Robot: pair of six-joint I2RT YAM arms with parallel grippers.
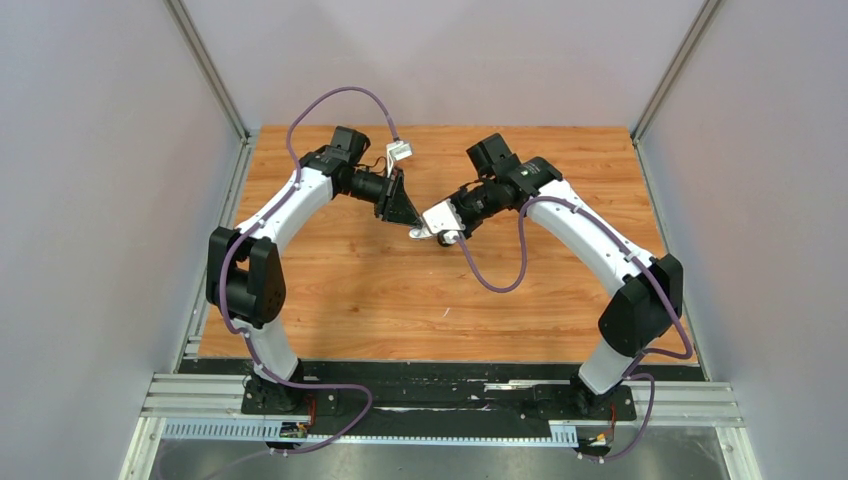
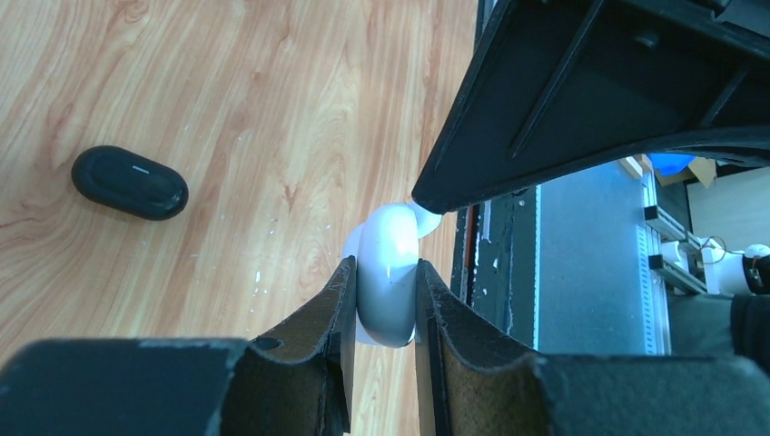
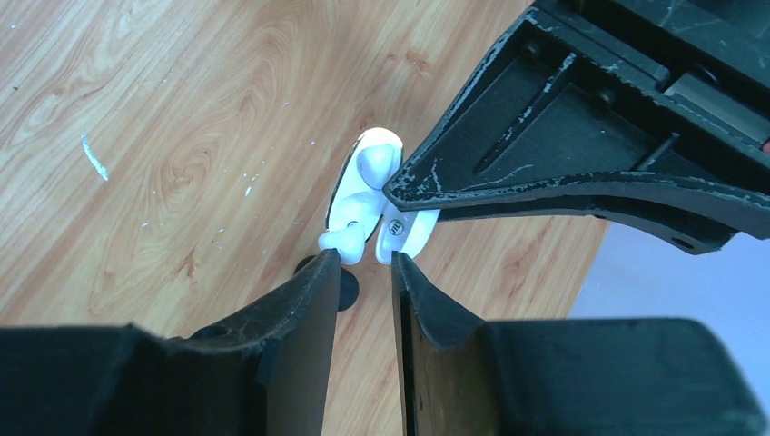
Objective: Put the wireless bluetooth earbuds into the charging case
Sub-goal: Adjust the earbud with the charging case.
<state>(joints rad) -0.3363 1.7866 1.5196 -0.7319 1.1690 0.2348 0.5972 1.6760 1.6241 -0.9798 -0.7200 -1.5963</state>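
Left gripper [image 2: 383, 277] clamped on white charging case [image 2: 390, 238], mid-table [image 2: 227, 82]. Right gripper [image 3: 361, 259] jaws narrow, tips at white earbud [image 3: 374, 165] in case mouth; grip on it unclear.

Do well:
- line stem with socket
- press gently
- hold left steady

Hidden:
- seating depth masked by fingers
- any earbuds in black case unseen

Black case [image 2: 130, 183] lies well apart.

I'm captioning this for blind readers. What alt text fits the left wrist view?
The left gripper clamps a white charging case over the wooden table. The right gripper reaches in from upper right toward its top; a black oval case lies on the table at left.
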